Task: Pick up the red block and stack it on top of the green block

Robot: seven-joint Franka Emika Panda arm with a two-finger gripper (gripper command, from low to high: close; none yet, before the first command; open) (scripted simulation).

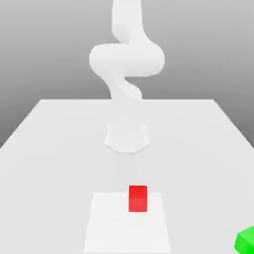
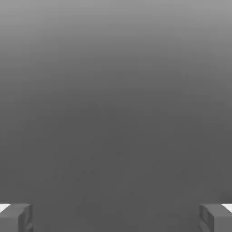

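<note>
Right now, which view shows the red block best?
The exterior view: the red block sits whole and unobstructed on the white table, with the green block at the exterior view's right edge. The hand view offers nothing of it, just grey background between wide-apart jaws.

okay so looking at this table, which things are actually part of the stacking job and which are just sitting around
Part of the job:
- red block, on the table near the middle
- green block, at the exterior view's right edge, partly cut off
- end effector, fingers wide apart, holding nothing

Just there:
- white table
- paler square patch under the red block
</note>
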